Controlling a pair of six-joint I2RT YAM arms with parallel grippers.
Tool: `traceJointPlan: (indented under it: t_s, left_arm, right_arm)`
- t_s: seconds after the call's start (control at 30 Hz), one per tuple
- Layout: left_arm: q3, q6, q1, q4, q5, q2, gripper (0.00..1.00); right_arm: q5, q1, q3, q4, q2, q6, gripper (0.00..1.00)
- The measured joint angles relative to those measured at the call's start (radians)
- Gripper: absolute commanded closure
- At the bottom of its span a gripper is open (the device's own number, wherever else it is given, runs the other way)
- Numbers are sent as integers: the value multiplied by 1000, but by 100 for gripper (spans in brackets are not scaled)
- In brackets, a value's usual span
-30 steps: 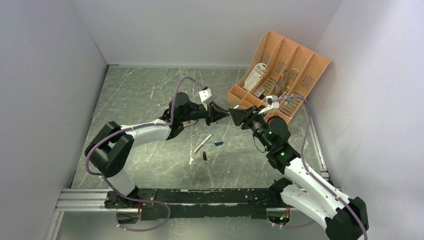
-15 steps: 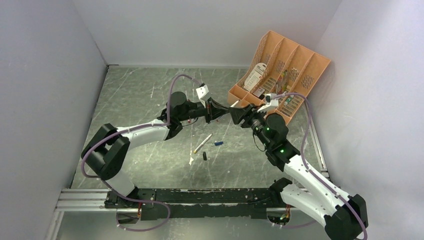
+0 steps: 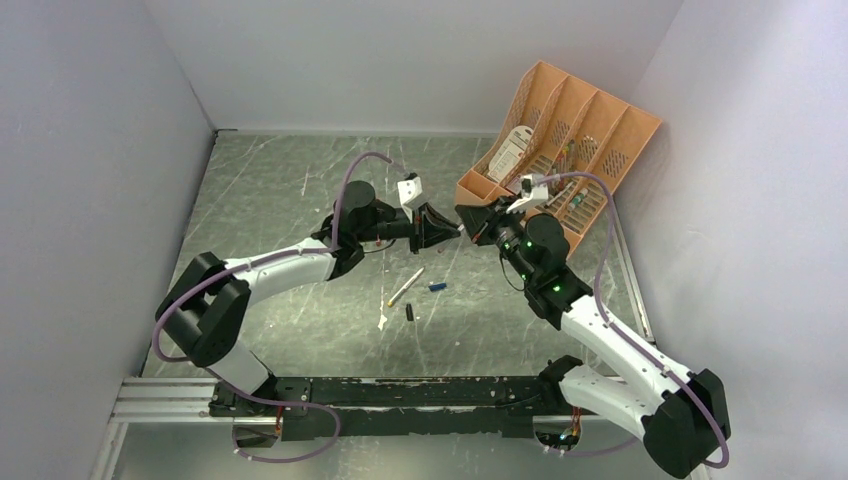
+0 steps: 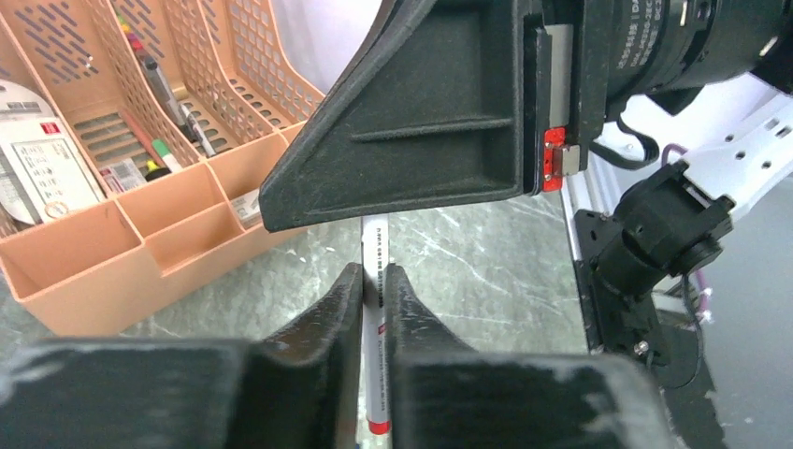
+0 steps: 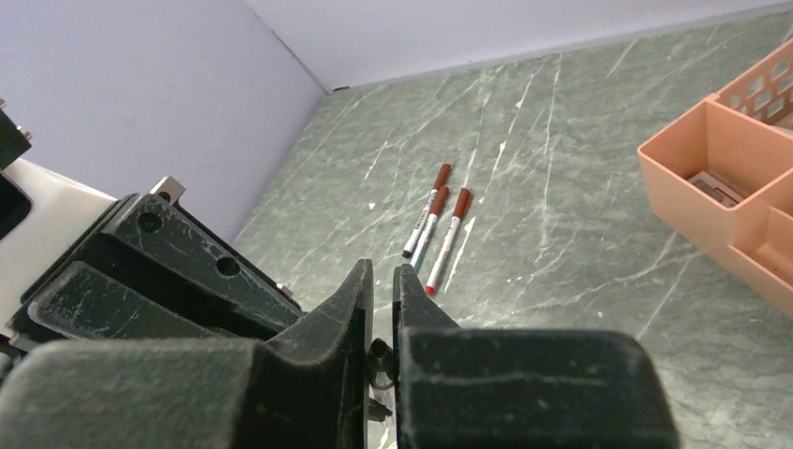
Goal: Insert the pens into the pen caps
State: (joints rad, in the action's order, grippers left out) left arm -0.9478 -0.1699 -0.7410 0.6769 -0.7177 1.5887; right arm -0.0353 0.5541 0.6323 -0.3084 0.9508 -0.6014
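A white pen point(image 4: 375, 327) with fine print and a red end is sitting clamped by its barrel between the shut fingers of the left end effector point(image 4: 373, 276), above the bench point(image 4: 477, 267). Its far end is hiding behind the right end effector point(image 5: 382, 271), whose fingers are narrowed to a slit, pinching what looks like a dark cap point(image 5: 379, 355). The two are facing tip to tip near the orange tray point(image 3: 560, 130).

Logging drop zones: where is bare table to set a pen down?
Bare: table by the left wall beyond the left arm; between dark cap and right arm. Crowded: around loose pen, blue cap; three capped pens farther back.
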Motion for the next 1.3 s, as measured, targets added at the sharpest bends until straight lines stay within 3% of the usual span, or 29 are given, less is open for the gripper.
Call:
traceJointPlan:
  t_s: [0.07,0.2,0.27,0.33,0.47,0.57,0.63,0.7,0.8,0.93,1.03,1.2,1.3]
  left_arm:
    - [-16,11,1,-29,-11,0,55]
    - [-45,5,-3,-47,-70,15,53]
    - [-51,-4,-5,-42,-100,29,63]
    - [-56,-14,-4,-39,-117,45,90]
    - [-60,-26,5,-40,-121,59,93]
    - [-60,-29,5,-39,-120,59,93]
    - [-59,-29,4,-39,-117,59,93]
    - [-56,-30,10,-38,-98,59,93]
    - [-8,-79,51,12,-55,57,93]
    - [156,-226,198,167,37,54,93]
    - [235,-285,267,183,144,31,93]
    - [242,-280,254,148,239,-87,93]
    - [242,-257,253,145,270,-143,93]
  right_arm:
    - [14,-3,0,-1,0,0,100]
    - [54,-3,2,-32,0,-1,100]
    - [69,-3,3,-43,0,-1,100]
    - [79,-3,3,-45,0,-1,100]
    - [99,-3,4,-41,1,5,99]
    - [101,-3,6,-39,1,7,63]
    - [103,-3,6,-40,0,5,53]
    - [95,-3,3,-39,-12,7,52]
    - [73,-3,-18,-21,-66,11,52]
    - [66,-3,-24,47,-85,22,54]
    - [70,8,-53,113,-49,22,67]
    - [56,78,-130,253,39,13,89]
    - [21,151,-135,298,117,6,92]
